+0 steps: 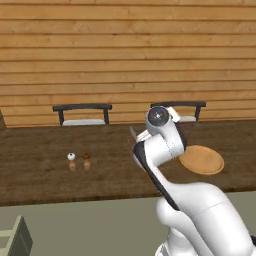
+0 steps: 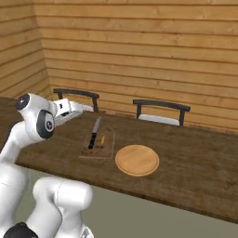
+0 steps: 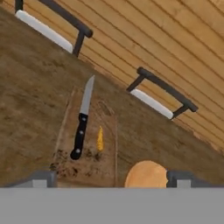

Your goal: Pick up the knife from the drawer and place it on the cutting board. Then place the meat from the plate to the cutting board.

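The fingers [image 3: 109, 178] stand wide apart, holding nothing, raised over the worktop's [image 2: 195, 158] near edge. Just beyond them lies the cutting board [image 3: 94, 164], with the plate [image 3: 146, 174] beside it, close to that edge and bare. The knife [image 3: 82, 124] rests flat on the board, black handle nearer the fingers, blade pointing toward the far edge. A small orange piece [image 3: 100, 139] lies on the board beside the handle. Two chairs [image 3: 162, 94] stand past the far edge. No writing can be read.
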Motion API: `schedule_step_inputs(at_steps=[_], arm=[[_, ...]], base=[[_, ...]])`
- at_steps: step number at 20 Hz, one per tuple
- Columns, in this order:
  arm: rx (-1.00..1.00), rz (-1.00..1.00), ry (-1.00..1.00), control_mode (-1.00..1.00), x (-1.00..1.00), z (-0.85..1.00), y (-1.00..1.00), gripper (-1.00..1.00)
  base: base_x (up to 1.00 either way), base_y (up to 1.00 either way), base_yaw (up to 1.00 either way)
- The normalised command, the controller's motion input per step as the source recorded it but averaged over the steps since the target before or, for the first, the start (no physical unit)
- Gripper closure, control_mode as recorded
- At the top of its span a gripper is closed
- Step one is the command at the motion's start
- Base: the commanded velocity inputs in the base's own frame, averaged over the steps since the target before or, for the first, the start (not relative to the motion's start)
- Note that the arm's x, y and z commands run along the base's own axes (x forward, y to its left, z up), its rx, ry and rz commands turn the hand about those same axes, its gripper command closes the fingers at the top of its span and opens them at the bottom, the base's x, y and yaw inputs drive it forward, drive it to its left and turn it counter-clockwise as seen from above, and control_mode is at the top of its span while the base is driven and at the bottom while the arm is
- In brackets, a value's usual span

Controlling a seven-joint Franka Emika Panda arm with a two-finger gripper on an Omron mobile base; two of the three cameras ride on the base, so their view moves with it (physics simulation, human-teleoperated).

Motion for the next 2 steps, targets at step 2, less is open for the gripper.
schedule_step_inputs(at_steps=[2], arm=[[-0.43, 0.0, 0.45, -1.0, 0.44, 0.4, 0.7, -1.0]], base=[[0.0, 0.0, 0.0]])
